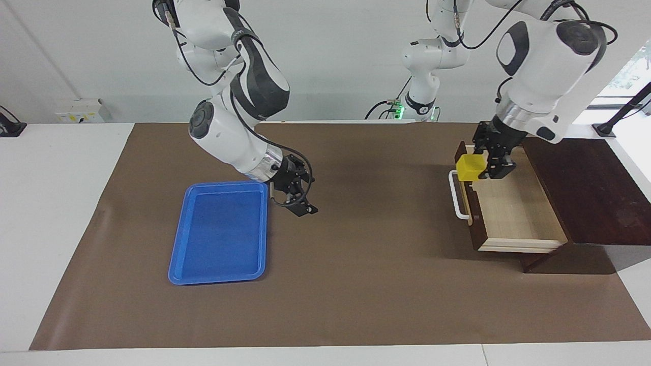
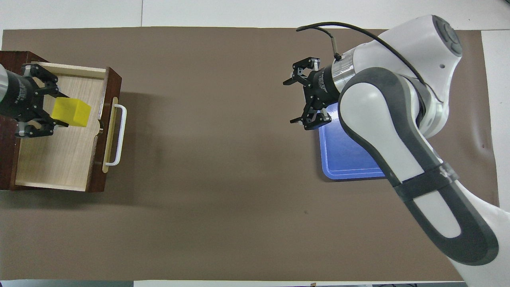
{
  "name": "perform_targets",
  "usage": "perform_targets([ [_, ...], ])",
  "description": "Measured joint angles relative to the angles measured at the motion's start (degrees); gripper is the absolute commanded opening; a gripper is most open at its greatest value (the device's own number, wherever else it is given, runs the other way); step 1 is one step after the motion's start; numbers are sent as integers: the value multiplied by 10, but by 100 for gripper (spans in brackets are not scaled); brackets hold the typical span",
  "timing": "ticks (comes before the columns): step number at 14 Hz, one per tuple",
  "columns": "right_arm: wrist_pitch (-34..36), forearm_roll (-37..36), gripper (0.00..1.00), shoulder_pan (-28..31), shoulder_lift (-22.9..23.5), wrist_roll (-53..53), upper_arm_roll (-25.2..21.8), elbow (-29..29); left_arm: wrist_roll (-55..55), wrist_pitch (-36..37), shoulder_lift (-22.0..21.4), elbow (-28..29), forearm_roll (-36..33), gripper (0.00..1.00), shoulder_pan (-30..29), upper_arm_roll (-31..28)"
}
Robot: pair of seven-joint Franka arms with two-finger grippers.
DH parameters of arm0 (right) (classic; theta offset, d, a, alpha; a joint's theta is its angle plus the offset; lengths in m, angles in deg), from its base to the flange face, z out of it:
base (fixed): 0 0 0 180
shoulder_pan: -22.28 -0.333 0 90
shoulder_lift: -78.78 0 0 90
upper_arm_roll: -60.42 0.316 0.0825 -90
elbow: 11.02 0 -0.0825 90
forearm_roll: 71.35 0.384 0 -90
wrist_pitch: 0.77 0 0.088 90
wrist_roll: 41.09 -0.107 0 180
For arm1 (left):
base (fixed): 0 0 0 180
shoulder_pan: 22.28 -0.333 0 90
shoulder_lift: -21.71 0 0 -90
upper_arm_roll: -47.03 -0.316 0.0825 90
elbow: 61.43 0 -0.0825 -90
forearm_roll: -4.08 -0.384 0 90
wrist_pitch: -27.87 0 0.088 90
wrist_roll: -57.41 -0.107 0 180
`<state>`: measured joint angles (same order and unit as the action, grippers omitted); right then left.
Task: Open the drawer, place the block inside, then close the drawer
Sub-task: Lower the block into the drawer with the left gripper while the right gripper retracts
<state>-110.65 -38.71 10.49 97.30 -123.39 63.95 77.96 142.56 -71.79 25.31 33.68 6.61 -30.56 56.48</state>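
small yellow cube block [image 1: 471,167] clamped in left gripper [image 1: 489,165] over open pale-wood-lined dark drawer [image 1: 513,203], positioned for release inside; right gripper [image 1: 300,201], jaws wide, empty beside blue plastic tray [image 1: 219,232].

A blue tray [image 1: 218,234] lies flat on the brown mat [image 1: 356,284] — toward the right arm's end.

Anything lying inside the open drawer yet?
Nothing lies on the visible pale floor of the drawer. The block, held over it by the left gripper, hides a patch beneath.
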Motion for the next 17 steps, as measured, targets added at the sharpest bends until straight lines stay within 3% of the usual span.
perform_targets([
  [5, 126, -99, 100, 57, -25, 235, -1, -20, -49, -104, -4, 107, 0, 0, -36, 0],
  [11, 203, -233, 100, 115, -74, 582, -2, -24, -59, -168, -6, 178, 0, 0, -58, 1],
  [12, 207, -251, 100, 124, -83, 633, -2, -24, -59, -172, -6, 185, 0, 20, -58, 1],
  [13, 209, -268, 100, 130, -93, 677, -2, -23, -59, -175, -6, 189, 0, 89, -58, 2],
  [14, 210, -283, 100, 134, -103, 710, -2, -23, -61, -177, -7, 193, 0, 100, -58, 2],
  [17, 215, -316, 100, 141, -143, 796, -2, -17, -67, -179, -12, 191, 0, 100, -58, 2],
])
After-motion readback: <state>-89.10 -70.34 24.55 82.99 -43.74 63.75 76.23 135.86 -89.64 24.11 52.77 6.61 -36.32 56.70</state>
